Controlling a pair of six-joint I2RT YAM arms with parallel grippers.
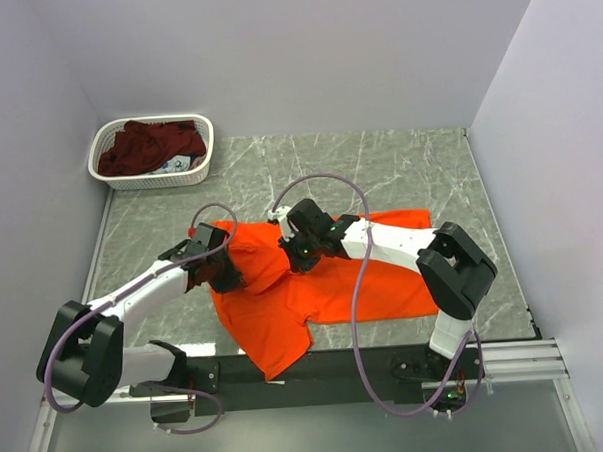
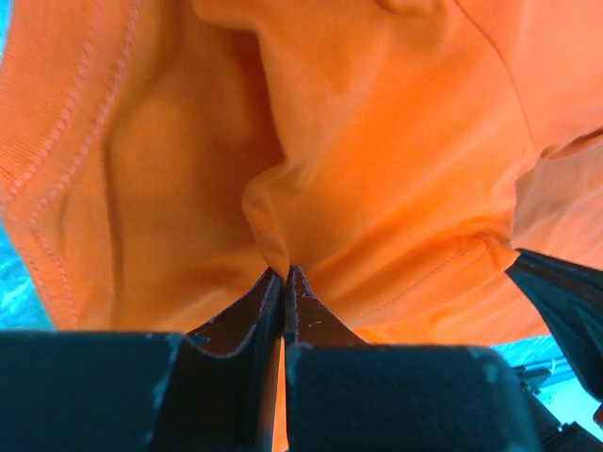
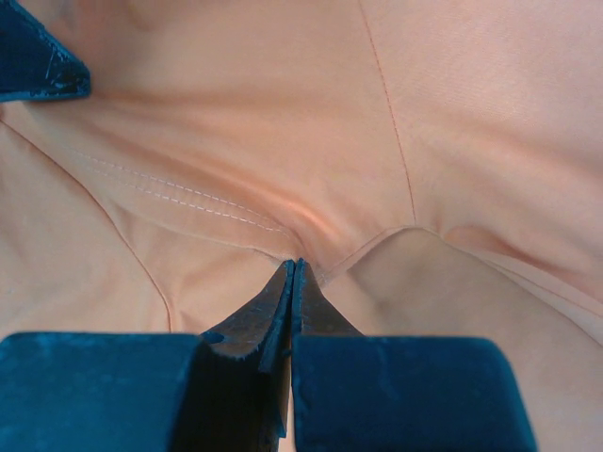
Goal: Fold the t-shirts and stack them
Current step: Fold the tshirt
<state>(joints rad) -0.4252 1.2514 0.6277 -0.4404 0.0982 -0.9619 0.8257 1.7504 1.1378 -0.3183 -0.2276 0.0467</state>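
Top external only, maroon t-shirt point(image 1: 143, 146) in basket point(image 1: 207, 150)

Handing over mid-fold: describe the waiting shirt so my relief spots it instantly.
Look to the marble table's far left corner, where a white lattice basket sits. The dark maroon t-shirt lies crumpled inside it, unlike the bright orange t-shirt spread out mid-table.

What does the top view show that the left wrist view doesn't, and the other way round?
Only top: the basket holding the maroon shirt at far left, the right arm, and the orange shirt in full outline. Only left wrist: the left fingers shut together on a pinched fold of cloth, and the hem stitching. Both: the table and the orange shirt.
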